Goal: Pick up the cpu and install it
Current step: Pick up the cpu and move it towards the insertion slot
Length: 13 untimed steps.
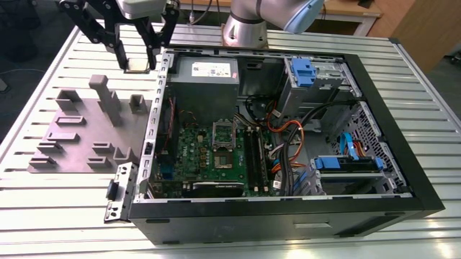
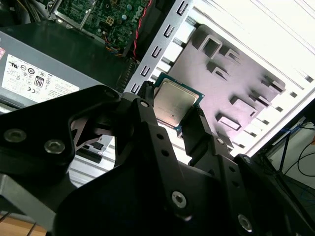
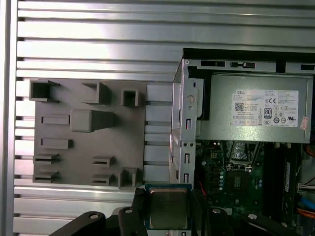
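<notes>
The cpu (image 1: 137, 67), a small square chip with a dull silver top, hangs in the air between the black fingers of my gripper (image 1: 137, 63), which is shut on its edges. It is held above the slatted table, just outside the back corner of the open computer case on the exterior view's left. Both wrist views show the cpu (image 2: 173, 102) (image 3: 168, 207) clamped by two opposite sides. Inside the case lies the green motherboard (image 1: 205, 156) with its socket (image 1: 225, 161), well away from the chip.
A grey plastic tray (image 1: 72, 137) with pockets and upright posts lies on the table beside the case. The black case wall (image 1: 155, 108) and the grey power supply (image 1: 204, 73) stand close to the gripper. Cables and blue drive brackets (image 1: 346, 162) fill the case's other side.
</notes>
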Motion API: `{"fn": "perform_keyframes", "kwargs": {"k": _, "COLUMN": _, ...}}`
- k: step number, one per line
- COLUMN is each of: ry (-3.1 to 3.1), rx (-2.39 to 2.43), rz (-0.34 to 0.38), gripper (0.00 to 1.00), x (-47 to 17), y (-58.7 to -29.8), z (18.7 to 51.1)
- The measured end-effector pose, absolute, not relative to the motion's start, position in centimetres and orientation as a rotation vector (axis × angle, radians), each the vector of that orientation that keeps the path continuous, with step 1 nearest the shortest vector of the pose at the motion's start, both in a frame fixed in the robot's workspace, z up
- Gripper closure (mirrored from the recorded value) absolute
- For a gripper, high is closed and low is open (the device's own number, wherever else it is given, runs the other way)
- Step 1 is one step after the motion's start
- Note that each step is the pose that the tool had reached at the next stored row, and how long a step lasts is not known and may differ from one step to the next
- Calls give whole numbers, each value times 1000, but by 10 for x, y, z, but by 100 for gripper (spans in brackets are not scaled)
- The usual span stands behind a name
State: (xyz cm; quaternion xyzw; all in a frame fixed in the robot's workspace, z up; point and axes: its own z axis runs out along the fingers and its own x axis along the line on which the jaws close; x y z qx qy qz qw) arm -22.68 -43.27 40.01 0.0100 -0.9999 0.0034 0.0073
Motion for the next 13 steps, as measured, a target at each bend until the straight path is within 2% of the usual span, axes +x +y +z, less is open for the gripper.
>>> {"fn": "perform_keyframes", "kwargs": {"k": 13, "ry": -3127, "rx": 31, "rz": 11, "gripper": 53, "x": -209, "y": -433, "z": 400}}
